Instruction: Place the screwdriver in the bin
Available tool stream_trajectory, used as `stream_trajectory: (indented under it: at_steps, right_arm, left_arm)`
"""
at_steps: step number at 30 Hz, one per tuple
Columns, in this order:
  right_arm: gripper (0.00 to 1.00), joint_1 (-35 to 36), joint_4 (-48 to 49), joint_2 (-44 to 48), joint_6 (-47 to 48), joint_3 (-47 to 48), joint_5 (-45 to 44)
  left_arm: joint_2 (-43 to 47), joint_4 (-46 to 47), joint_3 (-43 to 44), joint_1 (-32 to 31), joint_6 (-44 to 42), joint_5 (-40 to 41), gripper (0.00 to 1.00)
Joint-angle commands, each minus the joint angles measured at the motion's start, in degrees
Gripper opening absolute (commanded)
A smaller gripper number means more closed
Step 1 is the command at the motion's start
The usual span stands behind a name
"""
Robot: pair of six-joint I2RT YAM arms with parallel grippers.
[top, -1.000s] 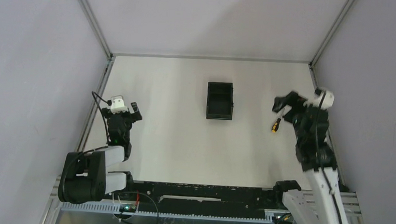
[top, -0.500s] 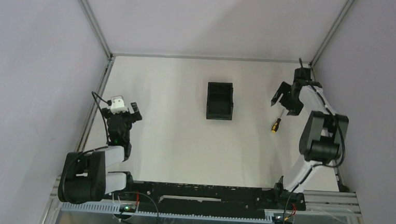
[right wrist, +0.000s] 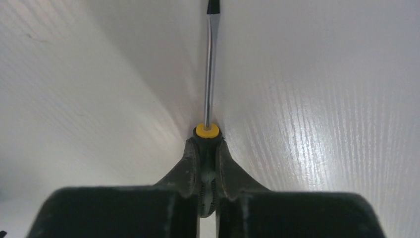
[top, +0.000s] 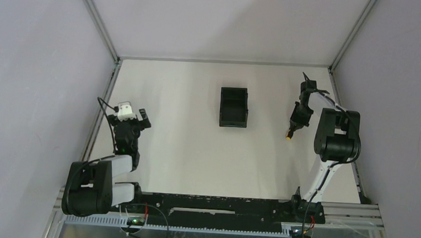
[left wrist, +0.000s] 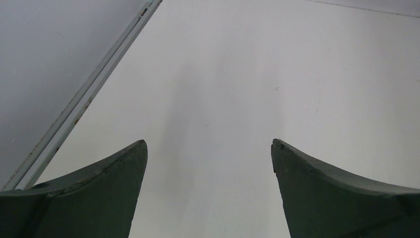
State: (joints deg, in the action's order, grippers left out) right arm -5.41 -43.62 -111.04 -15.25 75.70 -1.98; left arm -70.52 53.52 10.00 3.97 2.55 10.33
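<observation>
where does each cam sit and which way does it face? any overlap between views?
Top external: above and behind the bases, looking down over the table and bin; both arms, left pincer and right pincer show.
Left wrist: on the left arm, facing the table surface; its open fingers frame the bottom.
Right wrist: on the right arm, looking along its pincer, shut on the screwdriver handle.
Shared: top and right wrist both show the screwdriver.
</observation>
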Motion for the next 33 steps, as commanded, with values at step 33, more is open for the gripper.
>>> stream_trajectory:
  at_steps: [33]
  right_arm:
    - [0.0, 39.3, -23.8, -10.9, 9.8, 54.8, -16.6]
  left_arm:
    - [-0.2, 2.3, 3.1, -0.3, -0.9, 0.2, 1.0]
